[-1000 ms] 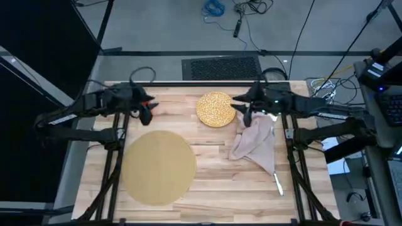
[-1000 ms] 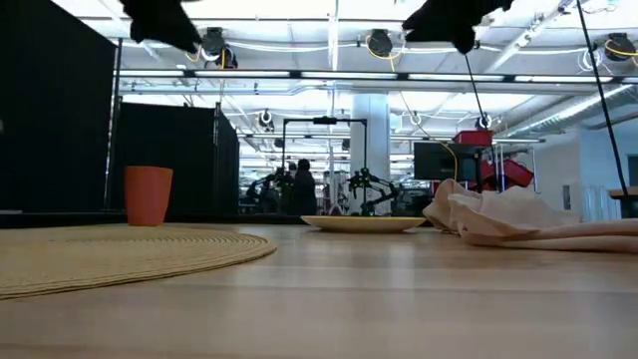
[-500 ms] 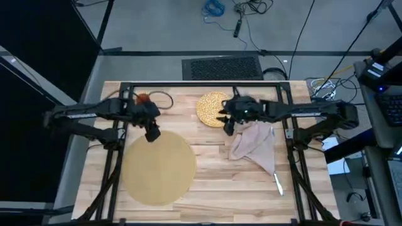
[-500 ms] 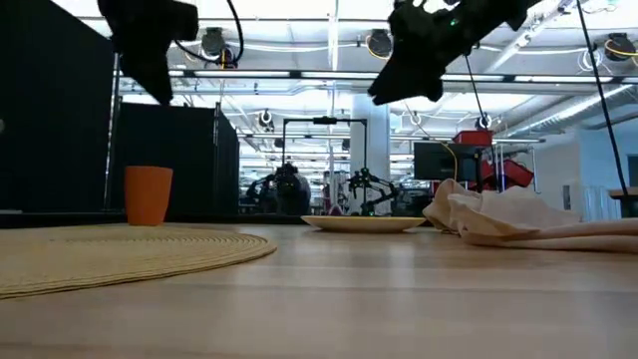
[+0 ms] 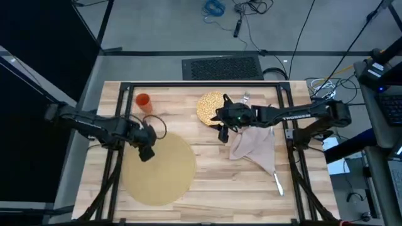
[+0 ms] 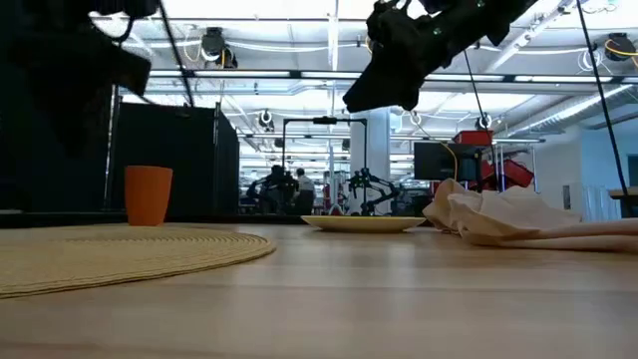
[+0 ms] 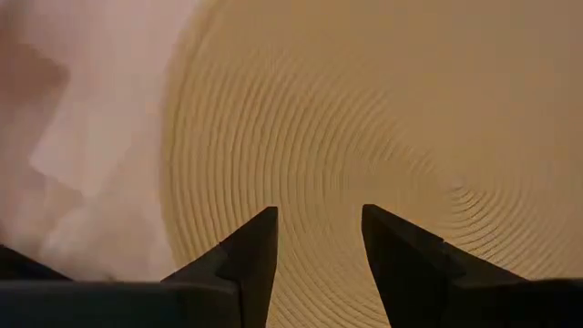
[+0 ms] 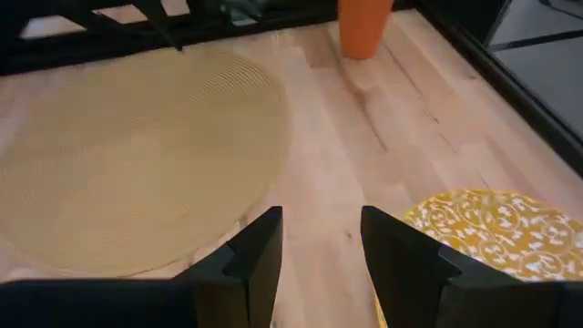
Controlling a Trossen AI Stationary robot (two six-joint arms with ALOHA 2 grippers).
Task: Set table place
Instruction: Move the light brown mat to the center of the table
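The round tan mat [image 5: 160, 168] lies on the table's near left, and the gold-speckled plate [image 5: 211, 107] sits at the far middle. Right of the plate lies the crumpled pinkish napkin [image 5: 254, 145], and the orange cup [image 5: 143, 100] stands at the far left. A steel utensil [image 5: 277, 183] lies by the napkin's near corner. My left gripper [image 7: 319, 214] hangs open above the mat's far left part [image 7: 364, 118]. My right gripper [image 8: 321, 214] hangs open above the bare wood between plate [image 8: 483, 237] and mat [image 8: 137, 155]. Neither touches anything.
The black rail frame [image 5: 201, 84] runs along the table's far edge and down both sides. Bare wood [image 5: 213, 188] stretches between the mat and the napkin. In the low view the cup [image 6: 148, 194], plate [image 6: 364, 223] and napkin [image 6: 528, 224] stand in a row.
My left gripper has come from the far left, beside the cup, toward the near edge and down over the mat. My right gripper has gone toward the table's left and down, from over the napkin's far end to the plate's near edge. Nothing on the table has moved.
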